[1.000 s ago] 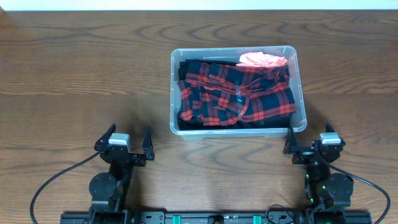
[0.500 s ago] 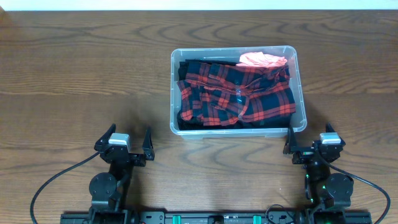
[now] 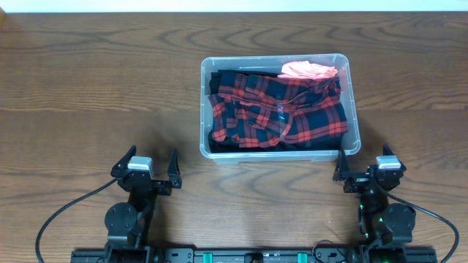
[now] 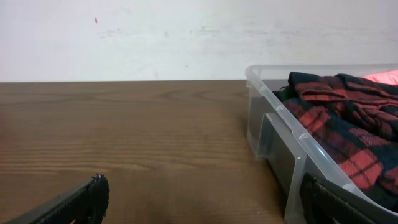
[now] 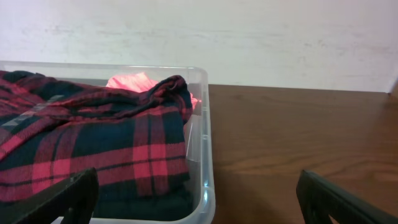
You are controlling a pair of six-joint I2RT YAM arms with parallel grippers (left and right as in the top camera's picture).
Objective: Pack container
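Note:
The clear plastic container (image 3: pixel 352 102) stands on the table right of centre. It holds a folded red-and-black plaid cloth (image 3: pixel 278 109) and a pink cloth (image 3: pixel 307 70) at its far right corner. The container (image 4: pixel 273 134) fills the right of the left wrist view and shows at the left of the right wrist view (image 5: pixel 204 143). My left gripper (image 3: pixel 150 168) is open and empty near the front edge, left of the container. My right gripper (image 3: pixel 363 166) is open and empty just in front of the container's near right corner.
The brown wooden table (image 3: pixel 95 88) runs out to the left and behind the container. A white wall (image 4: pixel 155 37) rises beyond the far edge. Black cables (image 3: pixel 51 223) loop by the arm bases at the front.

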